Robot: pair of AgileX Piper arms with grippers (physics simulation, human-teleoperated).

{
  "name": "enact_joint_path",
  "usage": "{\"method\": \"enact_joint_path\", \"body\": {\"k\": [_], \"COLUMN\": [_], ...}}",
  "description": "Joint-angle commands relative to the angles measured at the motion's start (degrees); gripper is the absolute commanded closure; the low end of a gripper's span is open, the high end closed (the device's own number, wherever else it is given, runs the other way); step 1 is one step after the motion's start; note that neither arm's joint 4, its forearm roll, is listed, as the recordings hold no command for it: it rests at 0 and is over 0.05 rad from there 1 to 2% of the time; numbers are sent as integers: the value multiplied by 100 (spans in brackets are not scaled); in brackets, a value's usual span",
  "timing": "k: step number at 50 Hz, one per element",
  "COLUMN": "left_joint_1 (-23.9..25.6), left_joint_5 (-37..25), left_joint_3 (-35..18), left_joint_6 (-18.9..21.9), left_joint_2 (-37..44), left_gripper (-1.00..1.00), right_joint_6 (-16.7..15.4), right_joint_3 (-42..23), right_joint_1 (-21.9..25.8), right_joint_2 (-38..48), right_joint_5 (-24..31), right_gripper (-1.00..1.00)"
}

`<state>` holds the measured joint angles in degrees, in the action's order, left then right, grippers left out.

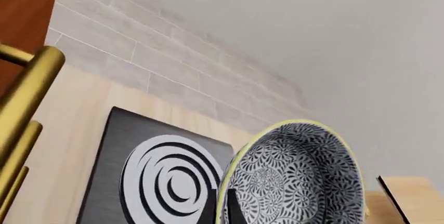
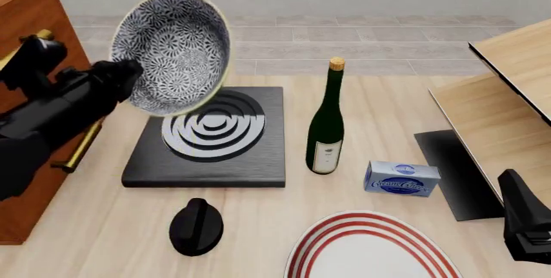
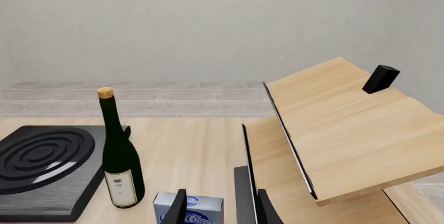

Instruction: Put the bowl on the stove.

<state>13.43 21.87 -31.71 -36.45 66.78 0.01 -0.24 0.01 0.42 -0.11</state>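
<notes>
Black-white floral bowl (image 2: 172, 49) tipped on edge above stove (image 2: 209, 137), mouth facing the front camera; left end effector (image 2: 129, 75) pinches rim.

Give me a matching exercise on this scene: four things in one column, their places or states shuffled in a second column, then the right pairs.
Things:
1. bowl
2. wine bottle
3. knob
4. plate

Places or states:
A. lies on the table in front of the stove, on the near side
B. held tilted in the air by the left gripper, above the stove
C. at the table's near edge, ringed in red
D. stands upright just right of the stove

Pairs: 1-B, 2-D, 3-A, 4-C
</notes>
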Motion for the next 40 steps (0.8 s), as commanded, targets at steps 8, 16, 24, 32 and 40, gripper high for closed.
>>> {"method": "enact_joint_path", "body": {"k": [8, 16, 24, 32, 40], "left_joint_1": [-392, -543, -630, -466, -245], "left_joint_5": [-856, -1337, -1429, -1315, -1262], "left_joint_3": [-1552, -1952, -2042, -1974, -1871], "left_joint_6": [649, 1353, 1546, 1640, 1731], "left_joint_2": [1494, 1785, 1851, 2011, 2015], "left_gripper": [100, 100, 100, 100, 100], "right_joint_6": [0, 0, 0, 0, 0], "right_joint_3": [0, 0, 0, 0, 0], "right_joint_1": [-1, -1, -1, -1, -1], "right_joint_2": [0, -1, 0, 0, 1], "right_joint_5": [0, 0, 0, 0, 0], "right_gripper": [-100, -100, -100, -100, -100]}}
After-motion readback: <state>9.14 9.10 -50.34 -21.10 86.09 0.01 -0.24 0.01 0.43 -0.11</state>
